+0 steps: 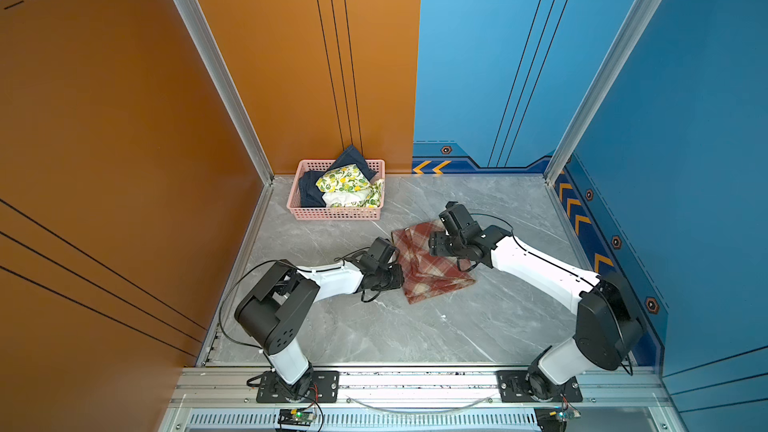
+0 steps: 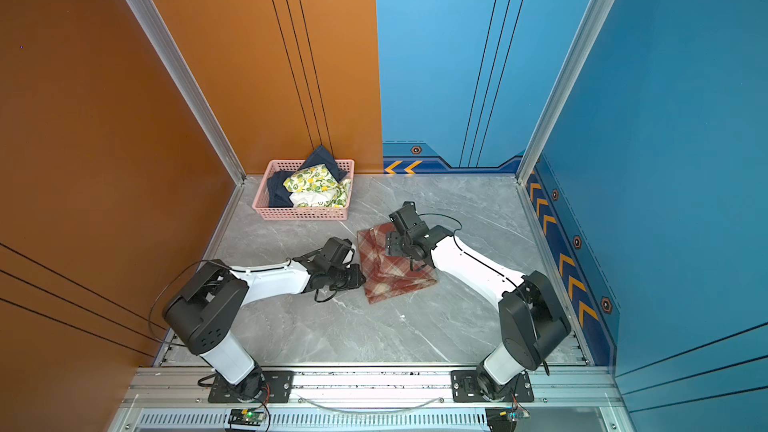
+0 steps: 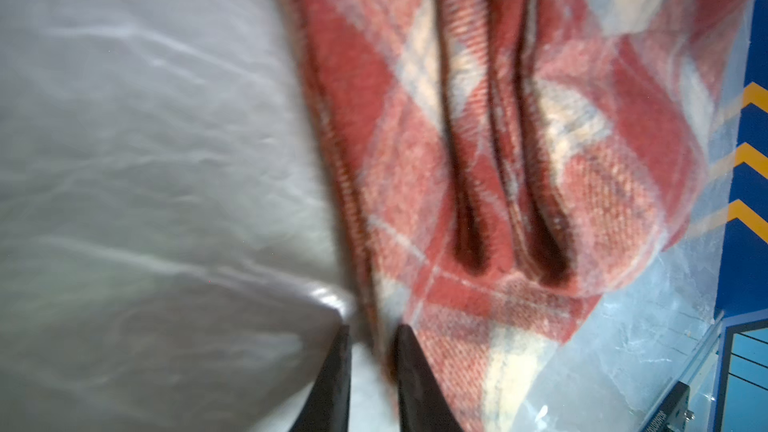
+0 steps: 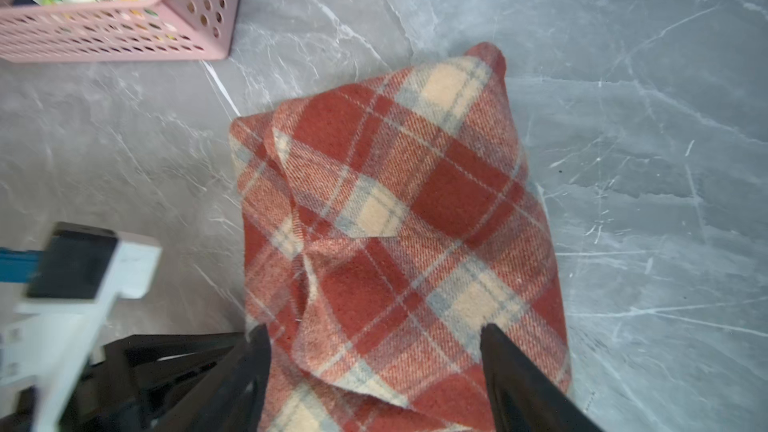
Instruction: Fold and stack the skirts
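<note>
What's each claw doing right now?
Left claw: narrow gap at edge of plaid skirt; grip cannot be told.
Right claw: open over plaid skirt, holding nothing.

A: What do the things stand on?
B: A grey marble-veined table (image 1: 374, 326), evenly lit, without hard shadows.
A: And the walls?
B: A flat orange panel (image 1: 104, 118) on the left, a blue panel (image 1: 685, 118) on the right, and silver aluminium corner posts (image 1: 214, 64) between. Yellow chevrons (image 1: 436, 168) run along the dark blue skirting (image 1: 461, 166).
</note>
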`<state>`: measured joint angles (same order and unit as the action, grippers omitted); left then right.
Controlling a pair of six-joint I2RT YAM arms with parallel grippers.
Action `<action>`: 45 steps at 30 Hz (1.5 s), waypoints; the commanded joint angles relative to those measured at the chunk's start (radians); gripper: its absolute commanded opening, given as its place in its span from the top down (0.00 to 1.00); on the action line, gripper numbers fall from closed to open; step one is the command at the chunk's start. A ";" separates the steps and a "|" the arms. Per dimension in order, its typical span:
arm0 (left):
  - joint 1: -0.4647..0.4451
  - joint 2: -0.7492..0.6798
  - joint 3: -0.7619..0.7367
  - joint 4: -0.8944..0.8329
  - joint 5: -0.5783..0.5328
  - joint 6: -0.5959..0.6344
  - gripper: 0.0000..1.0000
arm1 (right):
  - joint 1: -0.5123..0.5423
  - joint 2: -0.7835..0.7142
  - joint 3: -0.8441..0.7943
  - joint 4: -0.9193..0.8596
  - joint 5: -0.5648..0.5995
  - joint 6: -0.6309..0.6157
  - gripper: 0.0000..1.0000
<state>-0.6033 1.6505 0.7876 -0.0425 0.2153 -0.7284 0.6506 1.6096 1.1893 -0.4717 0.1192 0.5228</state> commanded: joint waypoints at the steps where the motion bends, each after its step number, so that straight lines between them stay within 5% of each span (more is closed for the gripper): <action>1: 0.072 -0.026 -0.054 -0.132 -0.007 -0.009 0.72 | 0.043 0.080 0.077 -0.049 0.060 -0.046 0.23; 21: 0.151 0.050 -0.022 0.104 0.136 -0.128 0.69 | 0.157 0.403 0.283 -0.123 0.141 -0.058 0.26; 26: 0.150 0.085 -0.012 0.123 0.143 -0.138 0.70 | 0.161 0.452 0.283 -0.123 0.150 -0.050 0.40; 37: 0.133 0.128 0.009 0.127 0.136 -0.141 0.74 | 0.141 0.471 0.284 -0.123 0.136 -0.056 0.99; 45: 0.124 0.139 0.001 0.132 0.133 -0.141 0.78 | 0.119 0.364 0.239 -0.098 0.109 -0.069 1.00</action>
<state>-0.4702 1.7489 0.8001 0.1581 0.3611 -0.8654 0.7898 2.0388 1.4567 -0.5571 0.2359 0.4671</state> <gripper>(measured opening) 0.227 0.065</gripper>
